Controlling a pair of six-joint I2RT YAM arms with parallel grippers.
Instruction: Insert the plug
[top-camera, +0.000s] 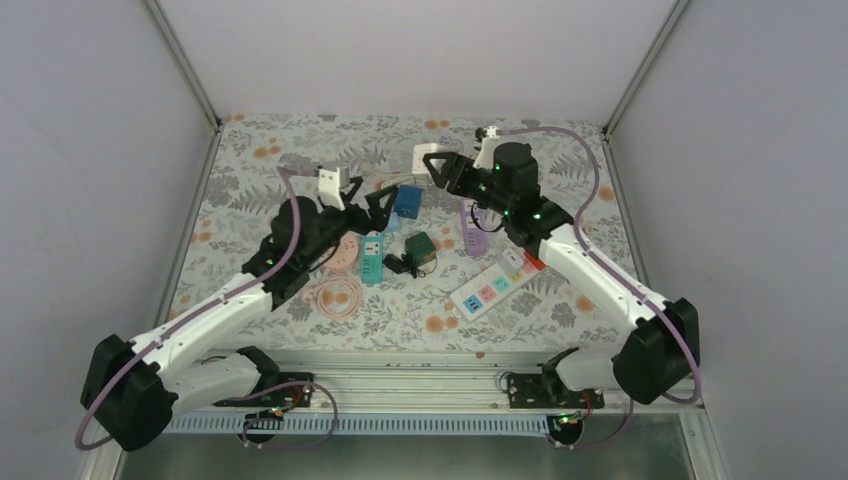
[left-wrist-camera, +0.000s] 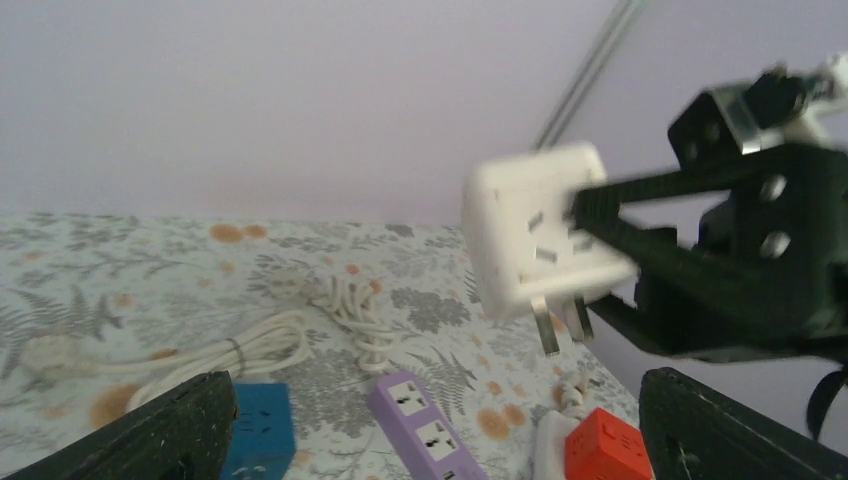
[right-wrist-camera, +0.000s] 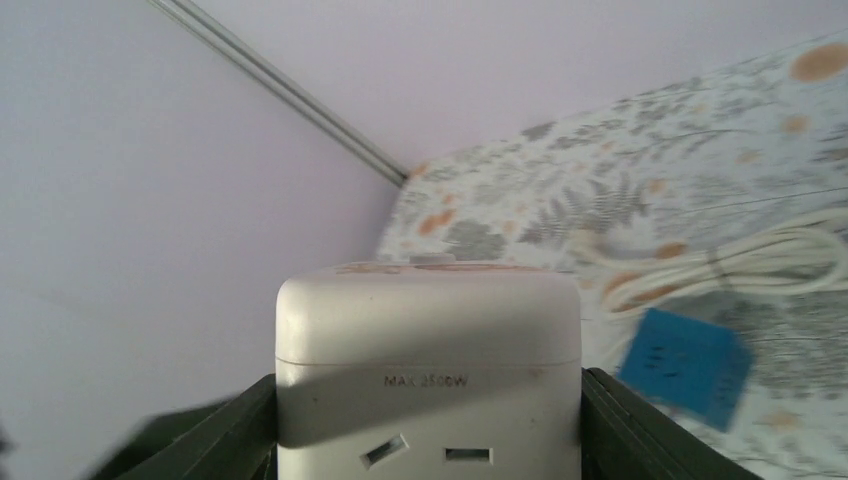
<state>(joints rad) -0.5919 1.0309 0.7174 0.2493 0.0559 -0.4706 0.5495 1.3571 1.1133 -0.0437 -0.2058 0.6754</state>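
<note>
A white cube adapter plug (top-camera: 424, 156) with metal prongs hangs in the air at the back middle. My right gripper (top-camera: 437, 167) is shut on it. In the right wrist view the adapter (right-wrist-camera: 430, 360) fills the space between the fingers of the gripper (right-wrist-camera: 430, 410), marked "MAX 2500W". In the left wrist view the plug (left-wrist-camera: 540, 240) hangs ahead with its prongs pointing down, above a purple power strip (left-wrist-camera: 425, 420). My left gripper (top-camera: 372, 200) is open and empty just left of a blue cube socket (top-camera: 408, 200); its fingers (left-wrist-camera: 170, 435) frame the bottom corners of its own view.
On the floral cloth lie the purple strip (top-camera: 473, 230), a white strip with coloured sockets (top-camera: 490, 285), a red cube (left-wrist-camera: 605, 450), a teal strip (top-camera: 372, 257), a dark green cube (top-camera: 420, 247), a pink socket (top-camera: 343, 250) and a coiled white cable (left-wrist-camera: 250, 340). Walls enclose the table.
</note>
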